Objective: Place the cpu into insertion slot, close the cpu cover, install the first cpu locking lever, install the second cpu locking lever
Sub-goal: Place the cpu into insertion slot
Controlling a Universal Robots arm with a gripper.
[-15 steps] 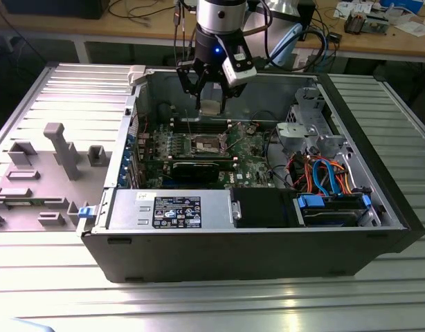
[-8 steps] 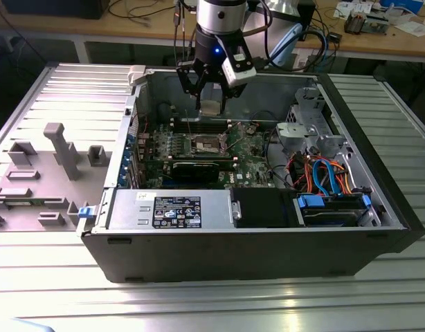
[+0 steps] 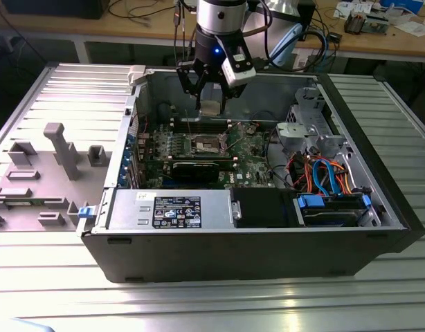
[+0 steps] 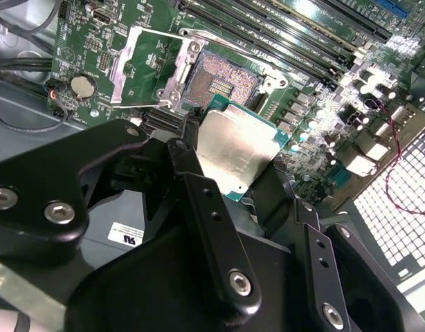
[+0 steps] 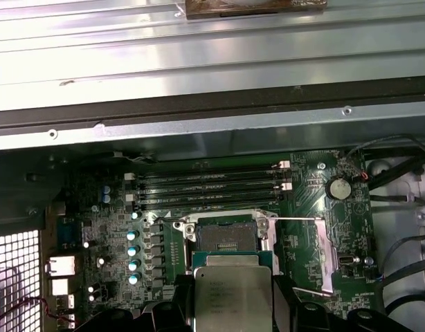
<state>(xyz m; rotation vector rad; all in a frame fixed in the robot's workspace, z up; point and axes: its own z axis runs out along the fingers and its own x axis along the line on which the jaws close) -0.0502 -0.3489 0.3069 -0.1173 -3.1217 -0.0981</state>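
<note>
Cpu (image 3: 211,107): a flat square chip with a silvery top, held in the upper centre of the exterior view. It is clamped at two opposite edges by the black fingers (image 4: 193,166) of the gripper (image 3: 210,98), silvery face toward both wrist cameras (image 4: 237,152) (image 5: 232,297). It hangs above the board, clear of the socket and not seated.

Insertion slot (image 3: 205,144): a square socket with a dark, gold-tinged contact field (image 4: 223,79) (image 5: 228,238). It is bare and uncovered, just beyond the chip's edge in both wrist views.

Cpu cover (image 4: 122,66): a sheet-metal frame with a square window, swung fully open and standing up at an angle beside the socket (image 5: 327,259).

Memory slots (image 5: 209,187): long black rows, alongside the socket.

Coin battery (image 5: 337,188): on the board, near the opened cover.

Motherboard (image 3: 254,149): green, on the floor of the open computer case (image 3: 268,249), mid-frame.

Grey fixture (image 3: 60,149): at the exterior view's left, on the ribbed metal table (image 3: 378,290), outside the case.
</note>
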